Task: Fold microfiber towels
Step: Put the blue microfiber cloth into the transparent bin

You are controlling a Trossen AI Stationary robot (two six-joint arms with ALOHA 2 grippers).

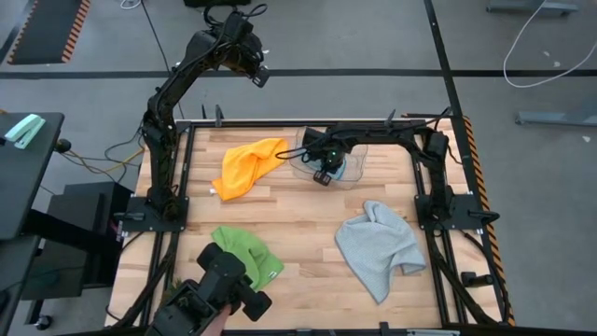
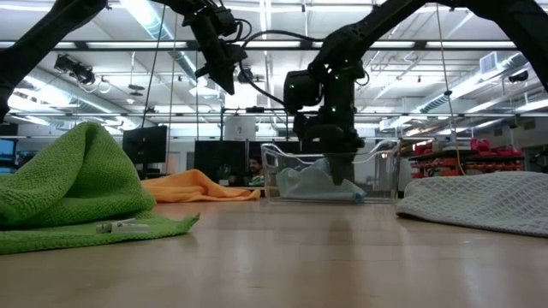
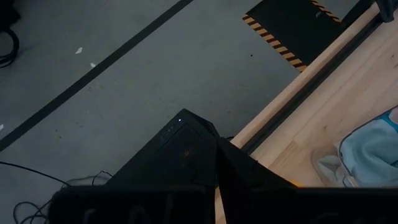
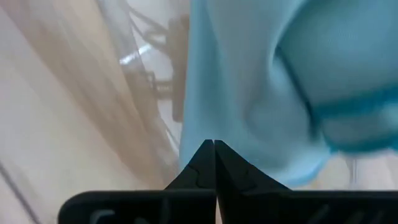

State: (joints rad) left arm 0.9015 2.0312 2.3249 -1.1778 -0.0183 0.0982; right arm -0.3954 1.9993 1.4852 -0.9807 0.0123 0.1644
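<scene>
A light blue towel point(image 2: 318, 182) lies bunched in a clear plastic bin point(image 1: 353, 168) at the table's far middle. My right gripper point(image 4: 214, 144) is shut and reaches down into the bin, at the towel point(image 4: 249, 93). A yellow-orange towel point(image 1: 247, 168) lies crumpled left of the bin. A green towel point(image 1: 250, 252) lies bunched at the near left, and a grey towel point(image 1: 378, 245) at the near right. My left gripper point(image 1: 258, 77) is shut and empty, raised high beyond the table's far edge. My right gripper comes from above into the bin. Its shut fingertips point(image 4: 205, 155) lie against the light blue towel near its edge point(image 4: 193, 124). I cannot tell whether any cloth is caught between them. The towel rests in the bin.
The bin's clear walls point(image 2: 272, 171) stand around the gripper. A dark device point(image 1: 224, 289) sits at the near left edge beside the green towel. Bare wood lies in the table's middle point(image 1: 298, 224). Black frame rails run along the table's sides point(image 1: 422, 201).
</scene>
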